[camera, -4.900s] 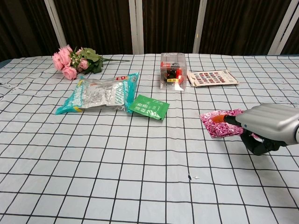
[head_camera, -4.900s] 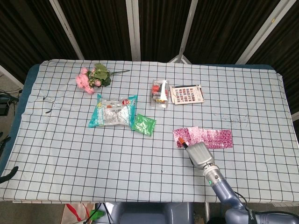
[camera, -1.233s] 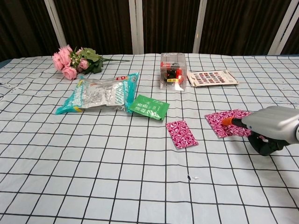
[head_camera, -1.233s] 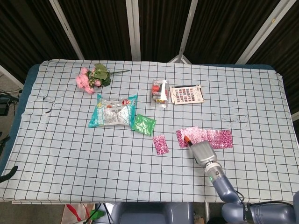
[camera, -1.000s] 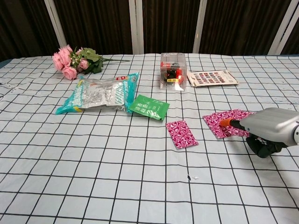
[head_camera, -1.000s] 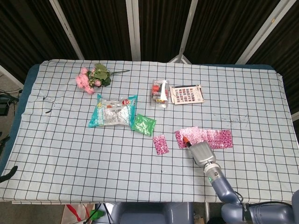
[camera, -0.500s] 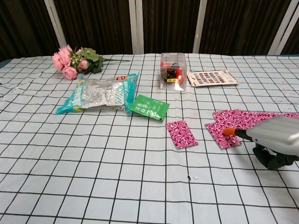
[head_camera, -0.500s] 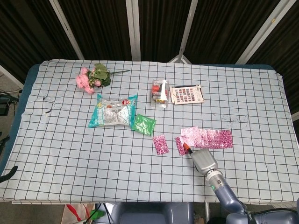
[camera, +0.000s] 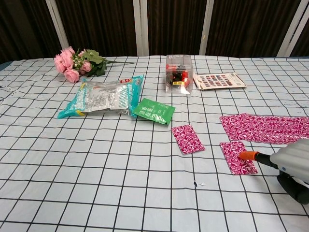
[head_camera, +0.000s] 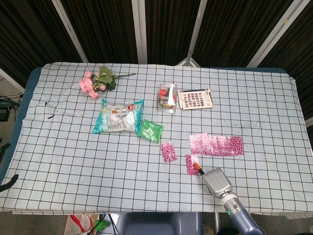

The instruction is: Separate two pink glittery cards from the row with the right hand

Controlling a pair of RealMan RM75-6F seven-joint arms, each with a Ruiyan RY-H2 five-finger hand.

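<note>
Right hand fingertip on second card, long axis front-to-back; grip unclear, perhaps closed.

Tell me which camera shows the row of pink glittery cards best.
The head view: the whole row of pink glittery cards lies unobstructed from above, clear of the two separated cards. In the chest view the row appears foreshortened and runs off the frame's right edge.

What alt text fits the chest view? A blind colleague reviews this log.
The silver right hand presses an orange fingertip on one pink glittery card, pulled clear of the pink card row; another separated pink card lies nearby on the checked tablecloth.
</note>
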